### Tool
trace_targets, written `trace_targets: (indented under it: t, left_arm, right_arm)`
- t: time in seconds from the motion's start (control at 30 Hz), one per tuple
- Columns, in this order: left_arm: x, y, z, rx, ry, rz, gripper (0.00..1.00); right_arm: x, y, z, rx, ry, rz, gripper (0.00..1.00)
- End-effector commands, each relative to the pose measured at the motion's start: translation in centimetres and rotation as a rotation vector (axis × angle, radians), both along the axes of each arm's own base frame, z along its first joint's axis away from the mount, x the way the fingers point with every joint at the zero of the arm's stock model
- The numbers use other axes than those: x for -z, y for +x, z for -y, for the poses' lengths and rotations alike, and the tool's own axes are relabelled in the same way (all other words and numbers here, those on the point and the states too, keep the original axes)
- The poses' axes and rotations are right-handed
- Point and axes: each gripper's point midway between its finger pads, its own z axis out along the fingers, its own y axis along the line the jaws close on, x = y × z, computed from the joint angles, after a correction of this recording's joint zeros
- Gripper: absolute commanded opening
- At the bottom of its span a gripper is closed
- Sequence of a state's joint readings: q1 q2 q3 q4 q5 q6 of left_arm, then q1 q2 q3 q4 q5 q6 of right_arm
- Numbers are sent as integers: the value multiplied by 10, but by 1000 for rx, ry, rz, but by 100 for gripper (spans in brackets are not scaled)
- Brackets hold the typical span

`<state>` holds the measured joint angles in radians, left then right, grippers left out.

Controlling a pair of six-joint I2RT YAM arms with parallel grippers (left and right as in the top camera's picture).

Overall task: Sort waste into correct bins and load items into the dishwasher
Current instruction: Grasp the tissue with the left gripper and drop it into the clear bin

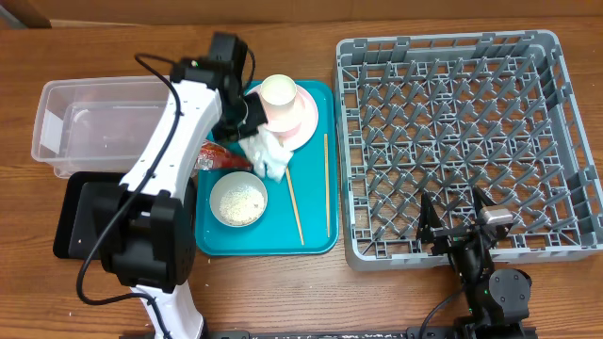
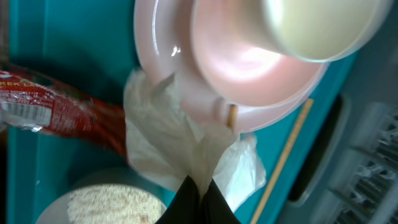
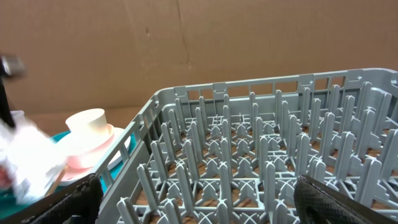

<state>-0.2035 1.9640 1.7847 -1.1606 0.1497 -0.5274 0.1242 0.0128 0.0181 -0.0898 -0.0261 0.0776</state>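
Your left gripper is pinched shut on a thin fold of the crumpled white napkin. The napkin hangs above the teal tray in the upper middle of the overhead frame, near the rim of the pink plate and just beside the red wrapper. Because the hold is only on a fold, I'd keep lifting straight up and slowly, so the paper clears the plate without tipping the cream cup stacked there or dragging the wrapper along. Once it is clear, carry it toward the left of the frame, where the clear tub and the black tray wait, and release low inside whichever takes paper. The left arm slants from the lower left up across the frame, its wrist bent down over the tray's upper left corner. Your right gripper sits at the lower right by the dish rack, jaws wide apart and holding nothing.
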Motion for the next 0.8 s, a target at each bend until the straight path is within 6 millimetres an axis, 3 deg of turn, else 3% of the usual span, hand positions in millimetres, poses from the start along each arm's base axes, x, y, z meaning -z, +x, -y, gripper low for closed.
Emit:
trace_targets:
  t: [0.0, 0.13, 0.23, 0.43, 0.67, 0.77]
  left_arm:
    - [-61, 15, 1, 29, -12, 130, 4]
    - [-103, 18, -31, -35, 79, 198, 4]
    - [-120, 17, -57, -93, 130, 217, 4]
    - [-115, 6, -110, -185, 197, 153, 4]
    - [-120, 2, -208, -439, 395, 165, 4]
    - [-115, 3, -226, -481, 399, 159, 4]
  right_arm:
    - [1, 0, 0, 0, -2, 9, 100]
    - [1, 0, 0, 0, -2, 9, 100]
    - [1, 0, 0, 0, -2, 8, 100]
    - [1, 0, 0, 0, -2, 9, 100]
    - [1, 0, 0, 0, -2, 8, 100]
    - [1, 0, 0, 0, -2, 9, 100]
